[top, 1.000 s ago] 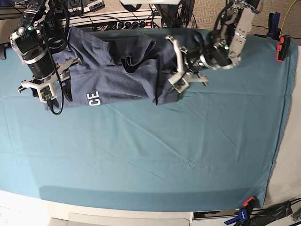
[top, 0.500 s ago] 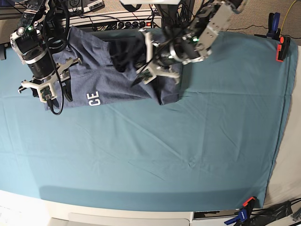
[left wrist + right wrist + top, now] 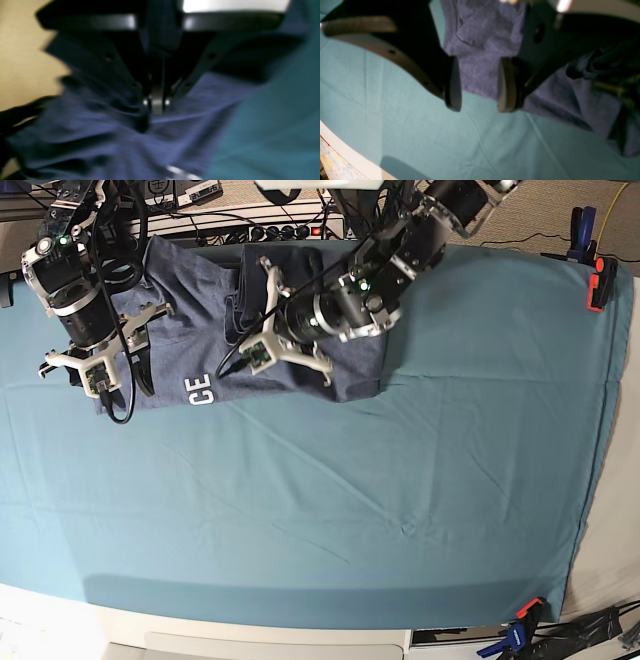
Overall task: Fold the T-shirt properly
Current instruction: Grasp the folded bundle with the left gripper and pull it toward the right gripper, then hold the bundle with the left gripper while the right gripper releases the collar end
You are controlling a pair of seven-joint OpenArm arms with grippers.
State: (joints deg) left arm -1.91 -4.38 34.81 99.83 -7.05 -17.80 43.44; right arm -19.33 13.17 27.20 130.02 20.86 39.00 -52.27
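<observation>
The T-shirt, slate-blue with white "CE" lettering, lies bunched at the table's far left. My left gripper reaches over it from the right. In the left wrist view that gripper is shut on a pinched fold of the T-shirt; the picture is blurred. My right gripper hovers at the shirt's left edge. Seen from the right wrist, it is open, and the edge of the T-shirt lies on the cloth behind its fingers, untouched.
A teal tablecloth covers the table. It is held by an orange clamp at the far right and another clamp at the near right corner. A power strip and cables lie behind the far edge.
My left arm has swept leftward across the shirt, dragging its gripped right part over the middle, but the shirt is still about as wide. The right arm has stayed still.
</observation>
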